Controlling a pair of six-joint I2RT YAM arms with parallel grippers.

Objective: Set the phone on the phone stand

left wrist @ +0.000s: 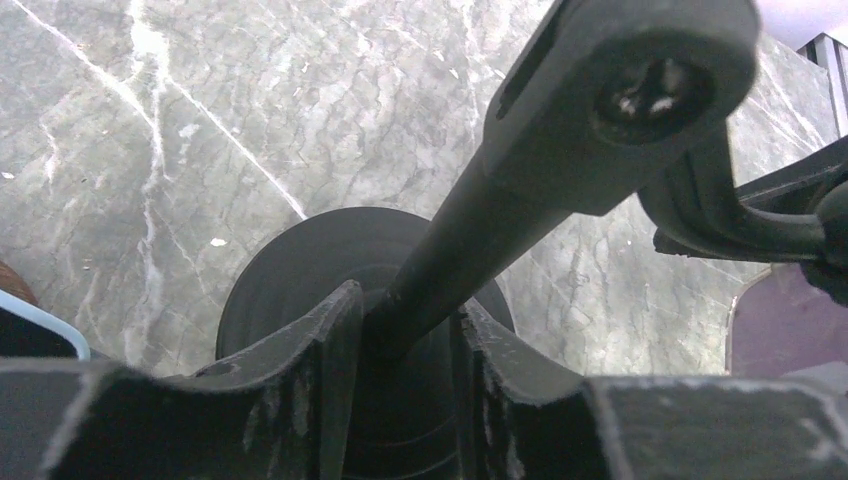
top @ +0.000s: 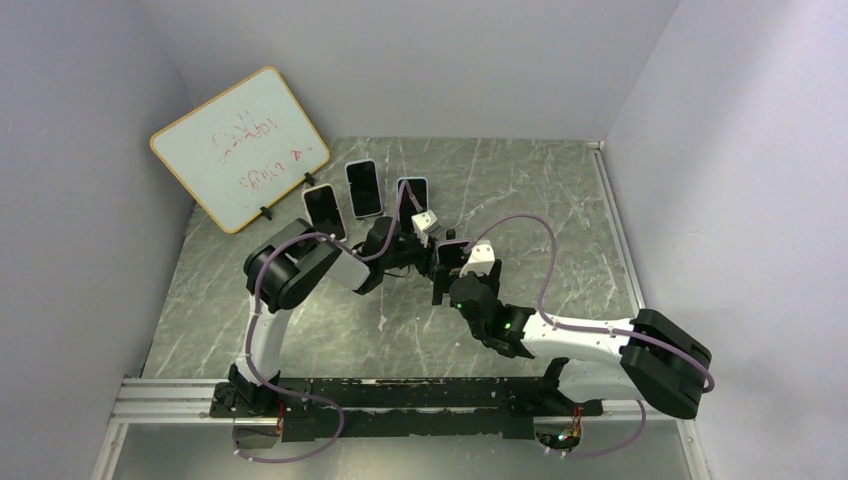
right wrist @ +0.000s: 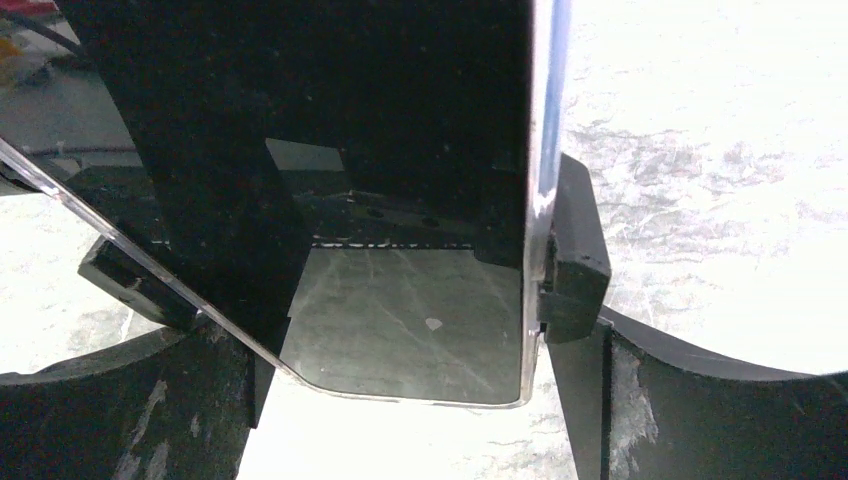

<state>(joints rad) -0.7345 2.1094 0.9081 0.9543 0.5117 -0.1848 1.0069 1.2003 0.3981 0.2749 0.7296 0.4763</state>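
My left gripper (left wrist: 405, 312) is opening around the slanted stem of the black phone stand (left wrist: 470, 220). The stand's round base (left wrist: 270, 290) rests on the marble table, and its hinged head (left wrist: 625, 85) is at the upper right. My right gripper (right wrist: 350, 275) is open around a phone (right wrist: 340, 150) with a glossy black screen, with its fingers beside the phone's side edges. In the top view the two grippers, left (top: 405, 252) and right (top: 445, 272), meet at the table's middle, with the phone close beside the stand.
Three other phones (top: 363, 188) stand in a row at the back. A whiteboard (top: 240, 148) leans in the back left corner. A blue-cased phone's corner (left wrist: 35, 330) shows at the left wrist view's left edge. Walls enclose three sides.
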